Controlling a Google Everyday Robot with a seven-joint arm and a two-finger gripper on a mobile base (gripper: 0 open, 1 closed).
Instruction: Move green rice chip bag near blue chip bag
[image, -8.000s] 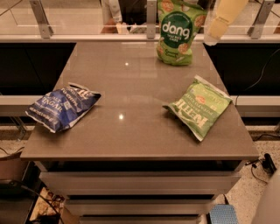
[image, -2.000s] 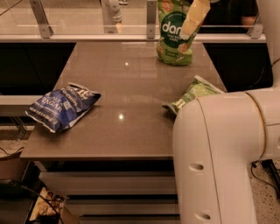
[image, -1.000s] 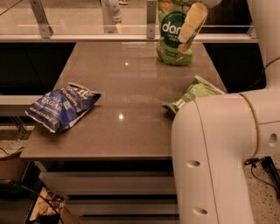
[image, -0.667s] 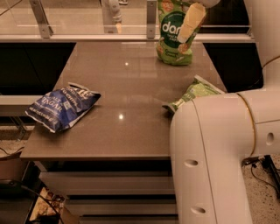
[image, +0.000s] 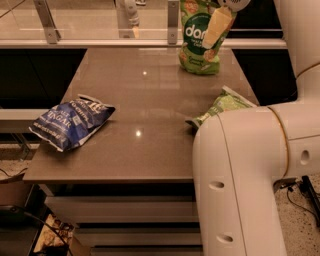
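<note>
The green rice chip bag (image: 196, 42), bright green with white "dang" lettering, stands upright at the table's far right edge. My gripper (image: 216, 27) is at the top right, right in front of the bag's upper right part, with one cream finger covering the end of the lettering. The blue chip bag (image: 71, 121) lies flat at the table's left edge, far from the green bag.
A flatter light green bag (image: 220, 106) lies on the right side of the table, partly hidden behind my white arm (image: 245, 175), which fills the lower right. The grey table (image: 145, 100) has a glass railing with metal posts (image: 125, 20) behind it.
Eight seconds ago the arm was not in the foreground; it now fills the lower right. In the last second the gripper has barely moved against the green rice chip bag.
</note>
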